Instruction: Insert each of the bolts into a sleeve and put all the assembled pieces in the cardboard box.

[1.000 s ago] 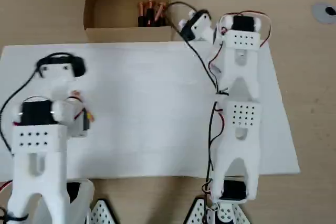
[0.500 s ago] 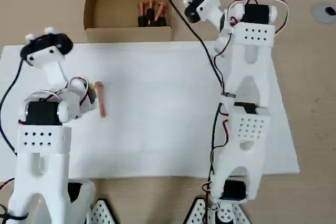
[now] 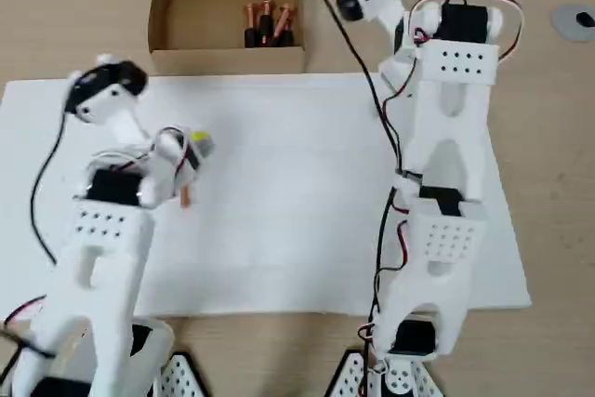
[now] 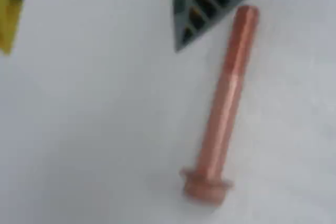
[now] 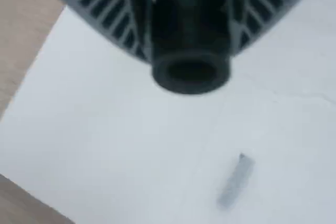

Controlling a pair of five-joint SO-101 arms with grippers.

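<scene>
1. The cardboard box (image 3: 228, 60) stands at the far edge of the desk (image 3: 548, 183), open at the top. Three assembled pieces (image 3: 267, 25), copper bolts seated in black sleeves, lie side by side against its near wall, toward its right corner.
2. A white sheet (image 3: 279, 230) covers the desk from the box's near wall toward the arm bases.
3. One loose bolt (image 4: 223, 114) lies flat on the sheet, in front of the left part of the box and well apart from it. It is copper-coloured, with a flanged head at one end of a plain shaft.
4. The left arm (image 3: 102, 230) reaches from the near edge of the desk toward the box's left front corner. The left hand (image 4: 92, 50) hangs over the bolt, spread wide and empty. One of its fingers (image 4: 210, 3), black-ribbed with a yellow edge, is just beside the shaft's tip. I cannot tell whether they touch.
5. The right arm (image 3: 451, 137) stretches up the sheet to the right of the box, its wrist just past the box's right wall.
6. The right hand (image 5: 190, 35) pinches a black sleeve (image 5: 191, 72) between its ribbed fingers, bore end showing. It hangs above the sheet close to the sheet's edge.
7. A small grey mark (image 5: 233, 179) lies on the sheet near the sleeve.
</scene>
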